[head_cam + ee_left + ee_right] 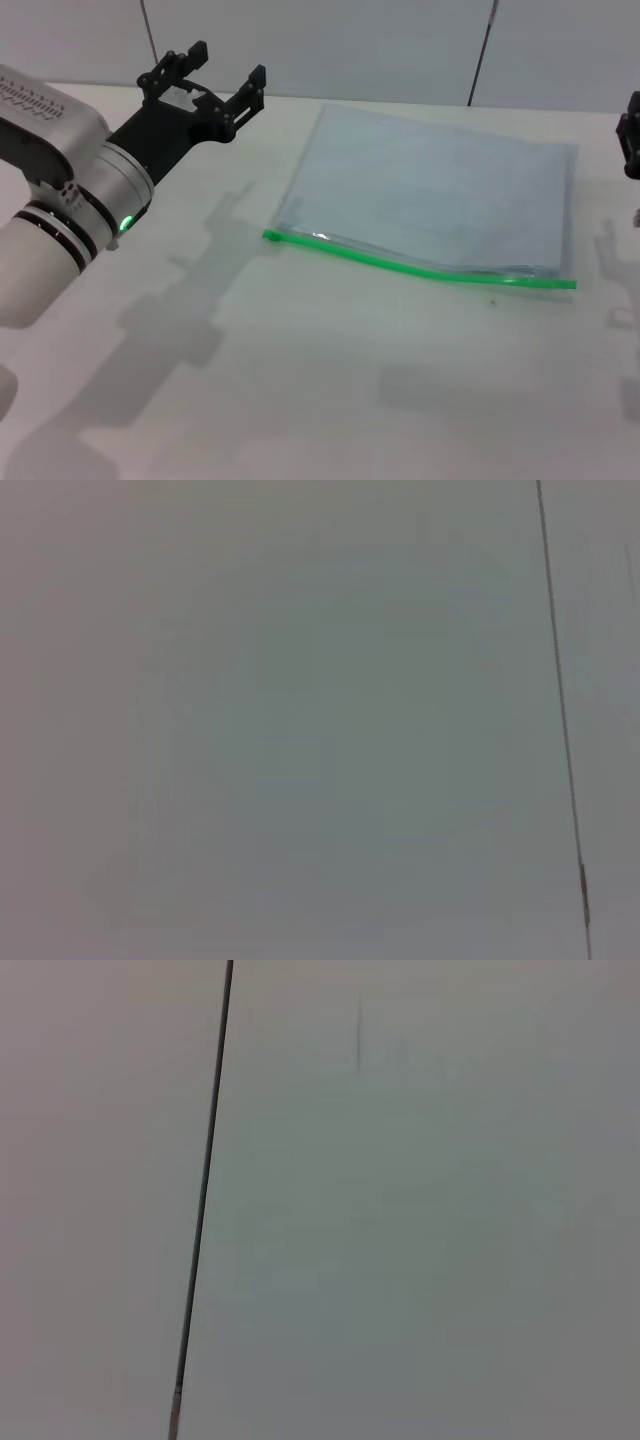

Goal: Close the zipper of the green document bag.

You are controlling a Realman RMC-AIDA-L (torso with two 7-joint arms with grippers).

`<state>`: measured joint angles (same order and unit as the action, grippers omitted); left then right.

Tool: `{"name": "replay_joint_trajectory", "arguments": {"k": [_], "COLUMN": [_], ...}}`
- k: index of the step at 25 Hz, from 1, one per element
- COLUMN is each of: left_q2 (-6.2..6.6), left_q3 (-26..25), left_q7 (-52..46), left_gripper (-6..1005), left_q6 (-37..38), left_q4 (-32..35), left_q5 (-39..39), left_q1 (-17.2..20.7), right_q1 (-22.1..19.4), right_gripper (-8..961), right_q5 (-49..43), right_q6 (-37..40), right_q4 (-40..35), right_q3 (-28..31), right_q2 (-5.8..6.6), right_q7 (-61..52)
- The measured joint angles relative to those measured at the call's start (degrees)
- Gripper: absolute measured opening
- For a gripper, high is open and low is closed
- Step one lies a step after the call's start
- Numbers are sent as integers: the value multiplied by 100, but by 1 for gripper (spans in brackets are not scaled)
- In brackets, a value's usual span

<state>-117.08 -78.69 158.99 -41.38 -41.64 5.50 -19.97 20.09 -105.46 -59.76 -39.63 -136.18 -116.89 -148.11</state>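
Note:
The green document bag (440,195) lies flat on the white table, a translucent pale blue-grey pouch right of centre in the head view. Its zipper (420,264), a bright green strip, runs along the near long edge from the left corner to the right corner. No slider can be made out. My left gripper (222,73) hovers open at the far left, well left of the bag, holding nothing. Only a dark part of my right gripper (631,135) shows at the right edge, beside the bag's far right corner. Both wrist views show only a plain wall with a thin dark line.
The white table (330,380) spreads out in front of the bag. A pale wall with two thin vertical lines stands behind the table. Shadows of the arms fall on the table at left and right.

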Motion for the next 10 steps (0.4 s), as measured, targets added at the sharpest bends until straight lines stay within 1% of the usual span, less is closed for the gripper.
{"name": "replay_joint_trajectory", "arguments": {"k": [10], "left_q2": [0], "left_q3": [3], "left_q7": [-6], "left_gripper": [782], "left_q6": [-2], "left_q4": [0], "left_q5": [-6], "left_q1": [-7], "right_q1": [3], "right_gripper": [712], "right_q5": [138], "right_q6": [-65], "right_q4": [8], "right_q3": [-37], "right_q2": [6], "right_q7": [1]}}
